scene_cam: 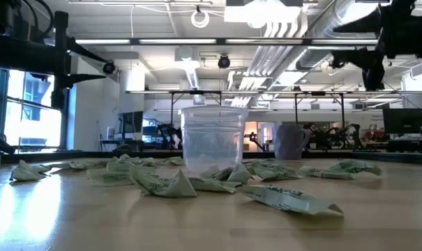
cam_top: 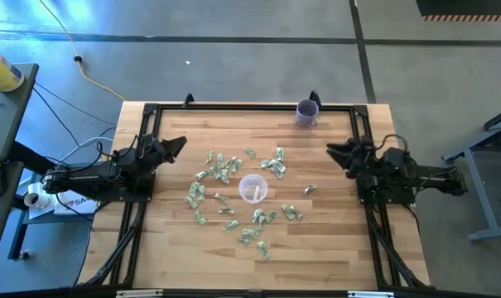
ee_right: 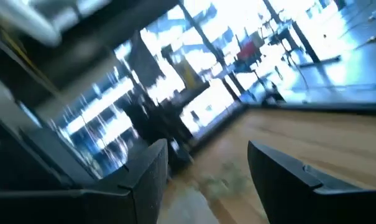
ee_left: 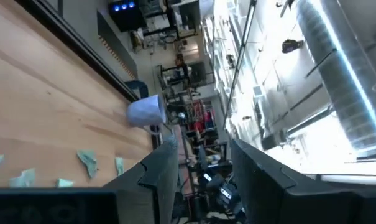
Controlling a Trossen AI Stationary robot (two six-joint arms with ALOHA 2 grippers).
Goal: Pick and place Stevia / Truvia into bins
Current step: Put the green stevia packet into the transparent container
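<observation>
Dozens of crumpled green-and-white packets (cam_top: 225, 170) lie scattered across the middle of my tabletop (cam_top: 167, 248) in the high view, ringed loosely around the clear cup (cam_top: 252, 189), which stands upright among them. My left hand (cam_top: 177, 145) hangs over the left side of the tabletop and my right hand (cam_top: 336, 151) over the right side, both pointing inward and both raised off the wood. The packets lie between the two, inward from each. The thick cluster to the cup's upper left sits nearer my left hand; a lone packet (cam_top: 310, 189) to the cup's right sits nearer my right hand. A purple cup (cam_top: 306, 113) stands at the far edge, apart from everything.

From the low view, the clear cup (scene_cam: 212, 138) rises above a flat litter of packets (scene_cam: 162, 184), with the purple cup (scene_cam: 291, 141) behind it. Whether anything is in the clear cup I cannot tell.

Through my left wrist view, my fingers (ee_left: 160, 171) stand apart with nothing between them, aimed past the purple cup (ee_left: 146, 111) toward the far edge; a few packets (ee_left: 87, 162) lie off to one side, so I judge I would have to swing toward them and dip down.

Through my right wrist view, my fingers (ee_right: 153, 171) are spread and empty too, with a pale smear of packets (ee_right: 222, 180) ahead and below on the wood.
</observation>
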